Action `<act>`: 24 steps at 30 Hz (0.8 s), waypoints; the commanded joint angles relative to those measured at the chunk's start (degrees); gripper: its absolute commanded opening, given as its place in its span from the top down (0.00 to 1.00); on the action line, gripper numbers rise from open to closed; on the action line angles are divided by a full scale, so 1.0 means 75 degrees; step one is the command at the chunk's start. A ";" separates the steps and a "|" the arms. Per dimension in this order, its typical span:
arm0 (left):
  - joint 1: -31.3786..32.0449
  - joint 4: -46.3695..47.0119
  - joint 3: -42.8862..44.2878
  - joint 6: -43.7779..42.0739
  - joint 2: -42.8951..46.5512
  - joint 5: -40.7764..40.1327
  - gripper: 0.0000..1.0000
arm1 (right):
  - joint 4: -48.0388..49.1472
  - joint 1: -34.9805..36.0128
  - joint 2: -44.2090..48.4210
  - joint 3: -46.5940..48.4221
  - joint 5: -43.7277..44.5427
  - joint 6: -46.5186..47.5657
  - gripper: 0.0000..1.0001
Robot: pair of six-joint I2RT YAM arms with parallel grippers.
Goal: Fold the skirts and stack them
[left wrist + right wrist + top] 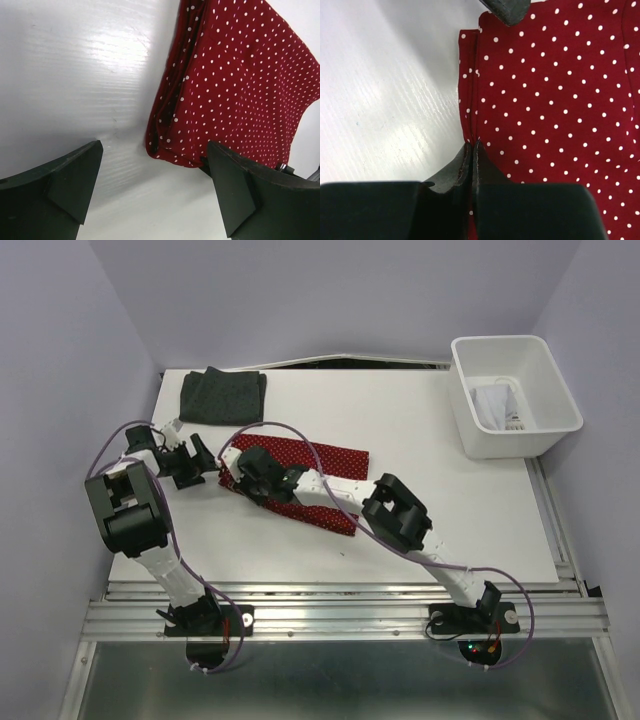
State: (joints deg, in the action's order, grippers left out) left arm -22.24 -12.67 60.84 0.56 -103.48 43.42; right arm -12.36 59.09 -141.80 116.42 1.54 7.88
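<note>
Right gripper (472, 148) pinched shut on red dotted skirt (560, 100) edge, mid table (420, 430); left gripper (152, 155) spread wide, empty, at skirt's 9 o'clock end; fold in hand, next probably carry edge toward 3 o'clock.

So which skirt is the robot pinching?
The red skirt with white dots, mid-table: the right jaws are shut on its edge. The dark skirt lies folded at the far left corner; the white one sits in the bin.

arms (170, 570): white, black joints | cables (290, 428): purple | left pincer (152, 165): black
</note>
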 commanded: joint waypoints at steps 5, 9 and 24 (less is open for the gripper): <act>0.0246 0.0610 -0.0038 0.0710 -0.0241 0.0234 0.01 | 0.0487 -0.0402 0.0812 0.0052 -0.1142 -0.0711 0.99; 0.0363 0.0669 0.0068 0.0945 -0.0510 0.0468 0.01 | 0.0652 -0.0472 0.0976 -0.0030 -0.1552 -0.0968 0.99; 0.0527 0.0880 0.0969 0.1754 -0.1647 0.1265 0.09 | 0.0957 -0.0554 0.1293 -0.0581 -0.2069 -0.0969 0.99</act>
State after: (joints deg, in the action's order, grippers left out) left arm -19.55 -5.06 65.87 13.39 -112.33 54.35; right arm -9.04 54.72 -136.97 113.19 -11.88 1.21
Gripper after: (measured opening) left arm 0.943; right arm 0.030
